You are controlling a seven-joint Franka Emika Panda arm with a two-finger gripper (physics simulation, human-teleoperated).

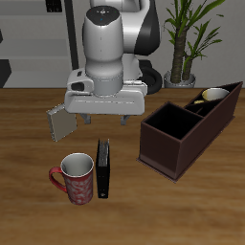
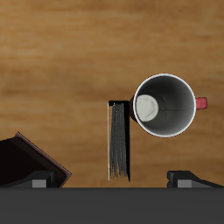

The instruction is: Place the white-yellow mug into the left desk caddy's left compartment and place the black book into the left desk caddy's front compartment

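Claw: raised above tabletop, fingers spread, holding nothing; fingertips wide apart in wrist view. Black book: directly below claw, standing on edge on tabletop, page edges up. Red patterned mug: upright, touching or just beside book, handle turned away from it. Small grey booklet: behind mug, beside arm. Left desk caddy: dark brown, well apart from book. White-yellow mug: inside caddy's far end section, rim showing.
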